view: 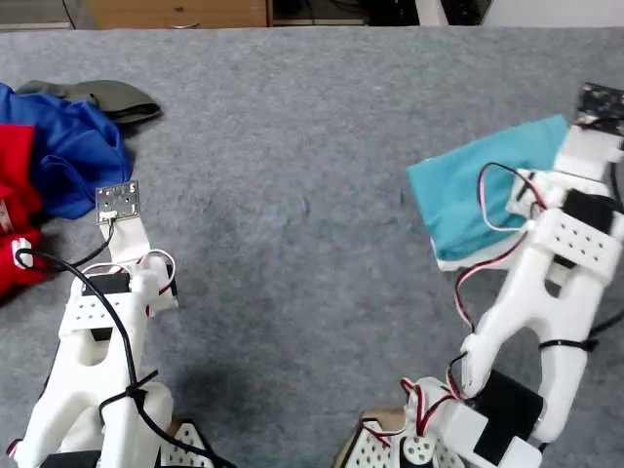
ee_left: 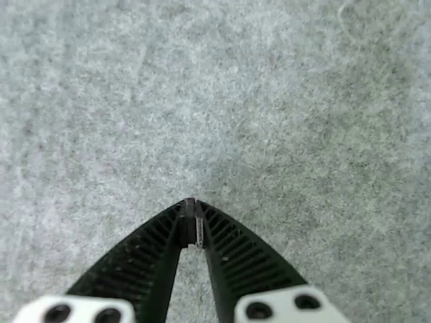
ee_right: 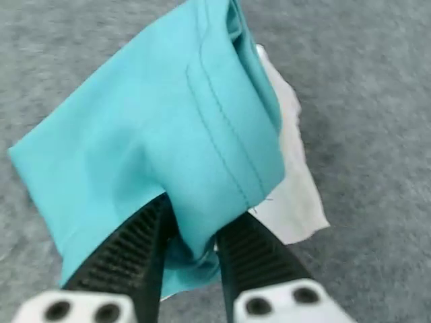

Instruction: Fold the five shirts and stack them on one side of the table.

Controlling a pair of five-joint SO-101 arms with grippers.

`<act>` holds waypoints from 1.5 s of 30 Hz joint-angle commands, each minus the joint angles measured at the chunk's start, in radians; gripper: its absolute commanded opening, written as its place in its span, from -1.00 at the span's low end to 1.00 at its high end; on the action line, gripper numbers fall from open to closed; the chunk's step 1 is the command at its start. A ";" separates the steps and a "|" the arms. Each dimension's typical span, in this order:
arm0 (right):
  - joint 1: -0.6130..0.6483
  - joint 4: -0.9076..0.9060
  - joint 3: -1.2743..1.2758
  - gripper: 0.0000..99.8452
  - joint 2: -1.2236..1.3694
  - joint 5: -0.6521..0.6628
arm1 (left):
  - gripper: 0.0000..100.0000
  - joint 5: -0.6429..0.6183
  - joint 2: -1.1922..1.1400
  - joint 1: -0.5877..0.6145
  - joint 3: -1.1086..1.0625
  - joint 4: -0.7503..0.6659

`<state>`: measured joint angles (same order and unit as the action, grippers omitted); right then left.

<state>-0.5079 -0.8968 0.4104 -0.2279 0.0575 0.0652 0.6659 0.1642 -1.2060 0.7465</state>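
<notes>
teal shirt (ee_right: 135,121) nr right table (view: 292,146) edge, grasped by right pincer (ee_right: 194,225), left pincer (ee_left: 192,219) clenched, pile (view: 58,146) far left

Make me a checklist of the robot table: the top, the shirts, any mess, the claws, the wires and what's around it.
Surface: grey cloth-covered table, flat.
Job's things: teal shirt folded on a white shirt at one side; red shirt, blue shirt and olive shirt heaped unfolded at the opposite edge.
Clutter: nothing seen.
Grippers: left gripper shut over bare table; right gripper shut on the teal shirt.
Cables: black cable behind the left gripper; red-white wires behind the right gripper.
Surroundings: wooden cabinet beyond the far edge.
</notes>
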 commanded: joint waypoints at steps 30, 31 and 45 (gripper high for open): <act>-0.125 -0.241 -0.174 -0.53 -0.012 -0.021 | -0.96 0.005 0.010 -0.006 -0.002 -0.011; -0.122 -0.252 -0.200 -0.69 -0.013 -0.020 | -0.96 0.005 0.010 -0.006 -0.002 -0.008; 0.156 -0.290 -0.668 -0.99 0.526 -0.061 | -0.96 -0.106 -0.165 -0.476 0.519 0.167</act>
<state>-0.4388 -1.1546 -0.0806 0.1741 0.0284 -0.0192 0.5815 -0.2071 -0.8147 0.9045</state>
